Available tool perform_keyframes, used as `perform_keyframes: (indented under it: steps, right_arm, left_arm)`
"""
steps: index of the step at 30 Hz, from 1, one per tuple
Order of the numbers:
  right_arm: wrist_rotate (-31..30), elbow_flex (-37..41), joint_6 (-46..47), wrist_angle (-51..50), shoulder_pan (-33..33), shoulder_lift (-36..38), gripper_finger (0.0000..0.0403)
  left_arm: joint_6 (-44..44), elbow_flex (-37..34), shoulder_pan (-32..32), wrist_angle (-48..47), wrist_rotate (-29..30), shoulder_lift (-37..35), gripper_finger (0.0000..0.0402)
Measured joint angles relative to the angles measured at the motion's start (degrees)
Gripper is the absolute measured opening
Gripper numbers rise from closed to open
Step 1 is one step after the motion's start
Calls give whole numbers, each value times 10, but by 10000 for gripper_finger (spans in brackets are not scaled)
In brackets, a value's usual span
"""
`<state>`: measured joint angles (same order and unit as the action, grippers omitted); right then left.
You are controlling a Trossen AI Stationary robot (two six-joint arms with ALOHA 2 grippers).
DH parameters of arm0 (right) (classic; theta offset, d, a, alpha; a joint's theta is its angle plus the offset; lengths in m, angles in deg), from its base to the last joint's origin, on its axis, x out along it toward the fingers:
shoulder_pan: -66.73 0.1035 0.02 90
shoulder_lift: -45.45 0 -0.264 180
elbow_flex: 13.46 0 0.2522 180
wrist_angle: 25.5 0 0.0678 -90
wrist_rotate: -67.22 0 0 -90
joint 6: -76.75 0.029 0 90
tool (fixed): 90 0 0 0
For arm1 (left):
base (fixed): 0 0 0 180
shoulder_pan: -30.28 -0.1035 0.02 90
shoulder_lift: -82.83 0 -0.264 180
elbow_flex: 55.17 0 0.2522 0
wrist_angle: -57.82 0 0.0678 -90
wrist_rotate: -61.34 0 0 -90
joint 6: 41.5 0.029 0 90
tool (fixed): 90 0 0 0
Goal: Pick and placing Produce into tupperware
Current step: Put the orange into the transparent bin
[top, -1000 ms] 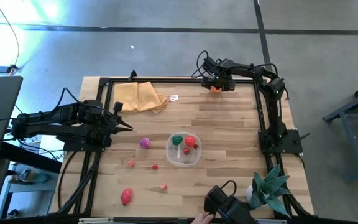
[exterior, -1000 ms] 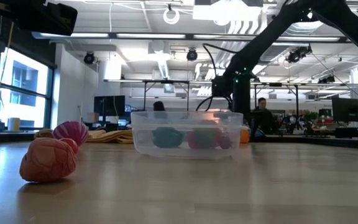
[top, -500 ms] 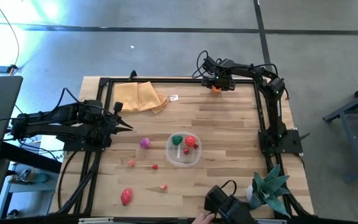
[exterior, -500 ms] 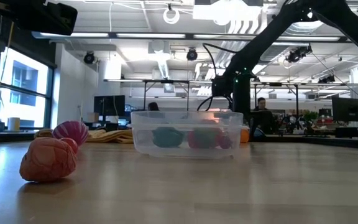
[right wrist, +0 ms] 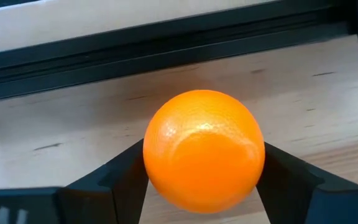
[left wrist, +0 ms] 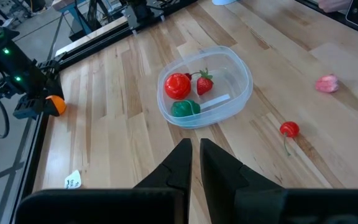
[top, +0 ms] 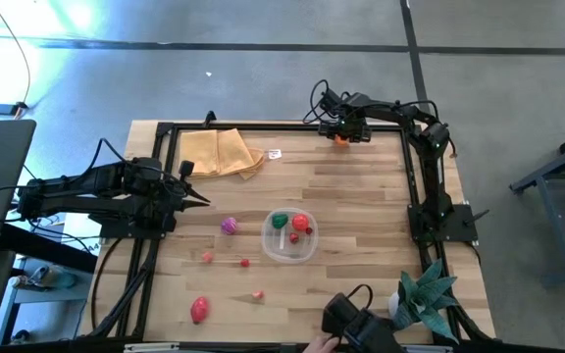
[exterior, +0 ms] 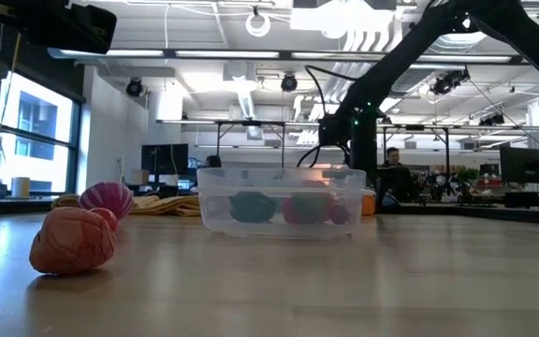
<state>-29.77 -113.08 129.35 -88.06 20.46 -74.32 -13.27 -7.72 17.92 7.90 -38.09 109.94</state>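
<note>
The clear round tupperware (top: 289, 236) (exterior: 281, 199) (left wrist: 205, 84) stands near the table's middle with a green piece, a red tomato and a strawberry inside. An orange (top: 340, 139) (right wrist: 202, 151) sits at the table's far edge beside the black rail, and my right gripper (top: 345, 135) is shut on it, pointing down. Loose produce lies toward the near left: a magenta piece (top: 229, 226), two small red ones (top: 207, 257) (top: 244, 262), a pink one (top: 257, 294) and a red one (top: 199, 310). My left gripper (top: 204, 200) (left wrist: 194, 146) hovers shut over the table's left side. My right gripper pinches the orange between its two fingers, one finger (right wrist: 114, 180) on each of two opposite sides (right wrist: 154, 155), about at its widest girth. The fingers come from above, pointing down. Whether the orange's underside rests on the table, the orange itself hides.
A tan folded cloth (top: 222, 152) and a small white tag (top: 275, 154) lie at the far left. A spiky green potted plant (top: 422, 294) stands at the near right corner, with a black device (top: 356, 319) and a person's hand (top: 314, 343) at the near edge. Black rails frame the table.
My right gripper's fingers have drawn in on the orange at the far edge; the arm itself has stayed in place.
</note>
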Motion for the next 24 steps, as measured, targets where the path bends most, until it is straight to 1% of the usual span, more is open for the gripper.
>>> perform_keyframes:
  steps: [5, 11, 15, 20, 24]
  right_arm:
    - [-10, 0, -7, 2, 8, 11, 237]
    - [-41, 0, -41, 7, 32, 52, 236]
    - [-63, 0, -98, 12, 55, 85, 236]
    - [-66, 0, -179, 22, 88, 130, 236]
    - [-64, 0, -205, 35, 120, 165, 236]
  left_arm:
    - [0, 0, 0, 0, 0, 0, 24]
    - [0, 0, 0, 0, 0, 0, 24]
    - [0, 0, 0, 0, 0, 0, 24]
    - [0, 0, 0, 0, 0, 0, 24]
    - [0, 0, 0, 0, 0, 0, 24]
